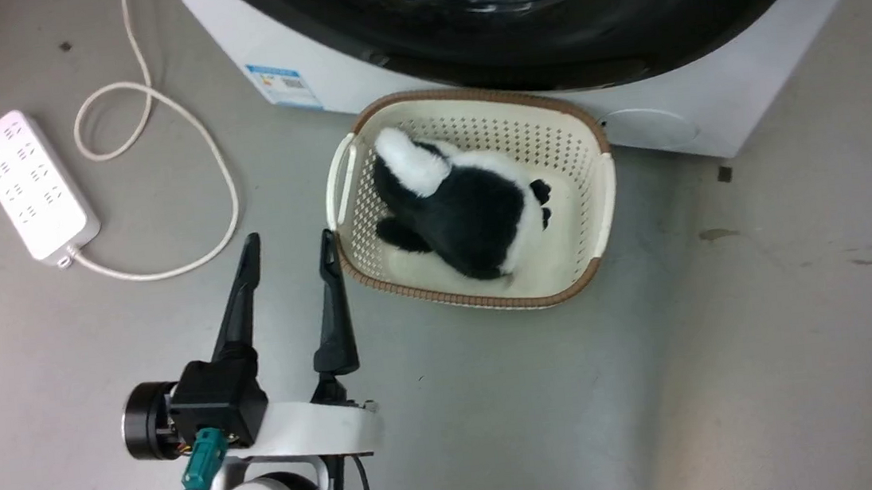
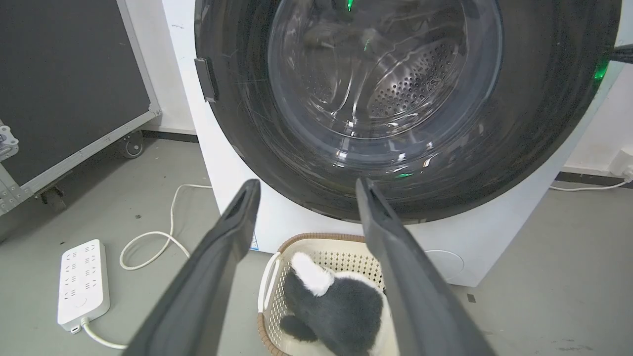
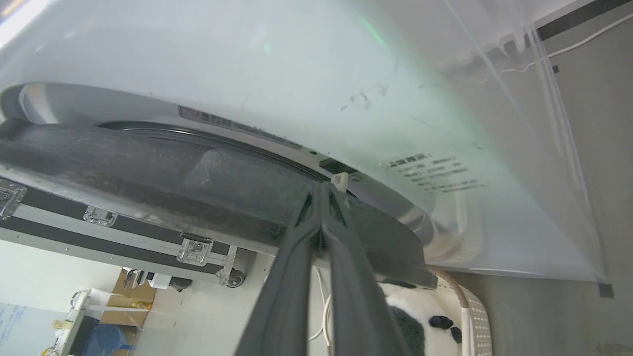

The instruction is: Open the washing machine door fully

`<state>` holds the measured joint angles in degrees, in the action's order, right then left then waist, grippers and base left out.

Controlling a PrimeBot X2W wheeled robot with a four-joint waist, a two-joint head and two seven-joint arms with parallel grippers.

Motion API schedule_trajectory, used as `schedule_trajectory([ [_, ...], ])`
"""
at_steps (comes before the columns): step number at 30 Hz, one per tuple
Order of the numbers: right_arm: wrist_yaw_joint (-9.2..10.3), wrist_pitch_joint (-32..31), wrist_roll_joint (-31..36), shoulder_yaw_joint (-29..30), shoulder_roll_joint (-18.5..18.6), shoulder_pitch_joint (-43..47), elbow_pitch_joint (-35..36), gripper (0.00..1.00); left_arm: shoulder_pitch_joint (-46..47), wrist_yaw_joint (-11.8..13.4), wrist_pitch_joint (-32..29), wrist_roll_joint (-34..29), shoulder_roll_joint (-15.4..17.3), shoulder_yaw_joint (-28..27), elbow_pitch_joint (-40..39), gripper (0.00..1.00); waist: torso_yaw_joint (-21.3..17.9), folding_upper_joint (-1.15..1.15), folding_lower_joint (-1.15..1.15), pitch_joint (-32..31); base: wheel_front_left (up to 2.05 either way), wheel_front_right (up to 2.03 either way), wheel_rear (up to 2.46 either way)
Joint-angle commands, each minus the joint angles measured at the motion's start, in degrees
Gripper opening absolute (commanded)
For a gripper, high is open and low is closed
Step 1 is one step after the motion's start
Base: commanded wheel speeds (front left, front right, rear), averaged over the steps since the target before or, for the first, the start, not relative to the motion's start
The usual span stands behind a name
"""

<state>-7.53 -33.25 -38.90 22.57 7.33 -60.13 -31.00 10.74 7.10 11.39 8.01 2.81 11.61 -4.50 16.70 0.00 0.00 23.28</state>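
Jaws of the right gripper (image 3: pixel 321 190) are pinched shut, tips right at the rim of the washing machine door (image 3: pixel 148 168) mid-frame, left gripper (image 1: pixel 288 237) sits wide open lower left, so I'd guess prying stage, next hook behind and swing it outward.

The left pincer (image 1: pixel 288 237) has long dark fingers (image 1: pixel 238 304), white wrist (image 1: pixel 318 434), teal plug (image 1: pixel 204 456).

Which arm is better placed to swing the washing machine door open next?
Right: the right gripper, shut, has its tips at the edge of the washing machine door. The left gripper hangs open by the basket, clear of it.
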Motion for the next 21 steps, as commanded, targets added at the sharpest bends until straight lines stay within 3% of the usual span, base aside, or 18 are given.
schedule_trajectory([
  [1, 0.02, -1.5, -1.05, 1.25, 0.16, -2.78, -1.64, 0.0, 1.1, 0.43, 0.68, 0.44, 0.05, 0.56, -0.36, 1.0, 0.64, 0.0, 0.0, 0.63, 0.0, 0.0, 0.0],
  [14, 0.03, -12.94, -2.54, 9.99, 0.26, -11.82, -8.93, 0.0, 2.6, 1.68, 2.24, 1.58, 0.06, 3.11, -0.47, 1.0, 3.34, 0.0, 0.0, 3.22, 0.0, 0.0, 0.0],
  [15, 0.04, -16.48, -3.14, 11.65, -0.21, -12.19, -9.55, 0.0, 2.73, 1.86, 2.6, 1.7, 0.06, 3.45, -0.43, 1.0, 3.62, 0.0, 0.0, 3.32, 0.0, 0.0, 0.0],
  [21, 0.04, -22.77, -4.74, 13.6, -1.71, -9.32, -6.98, 0.0, 2.67, 1.89, 3.32, 1.45, 0.07, 3.47, -0.12, 1.0, 3.53, 0.0, 0.0, 2.03, 0.0, 0.0, 0.0],
])
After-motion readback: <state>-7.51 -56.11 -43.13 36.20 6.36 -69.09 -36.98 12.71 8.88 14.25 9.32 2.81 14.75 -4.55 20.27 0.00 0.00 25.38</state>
